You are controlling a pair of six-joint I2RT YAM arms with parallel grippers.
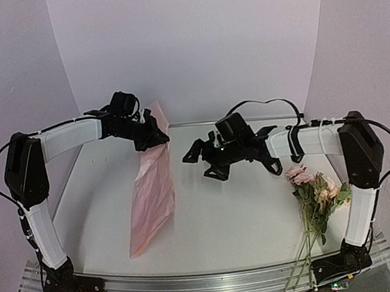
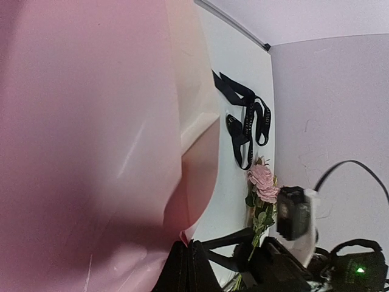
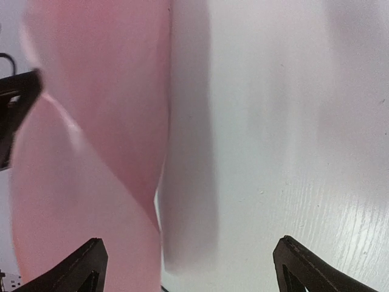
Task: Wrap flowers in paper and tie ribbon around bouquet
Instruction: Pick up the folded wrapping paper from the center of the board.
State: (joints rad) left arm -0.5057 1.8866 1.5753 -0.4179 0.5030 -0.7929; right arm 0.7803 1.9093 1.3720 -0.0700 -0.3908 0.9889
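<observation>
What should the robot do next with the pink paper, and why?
Probably the open right gripper should reach for the free edge of the hanging paper to help spread it flat: the left gripper pinches it up folded, and the flowers lie apart, unwrapped.

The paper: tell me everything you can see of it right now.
The paper is a thin, slightly glossy light-pink sheet, folded over on itself into a long tapering shape. The left end effector, shut, pinches its upper edge so it hangs left of centre; its lower tip seems to rest on the table.
</observation>
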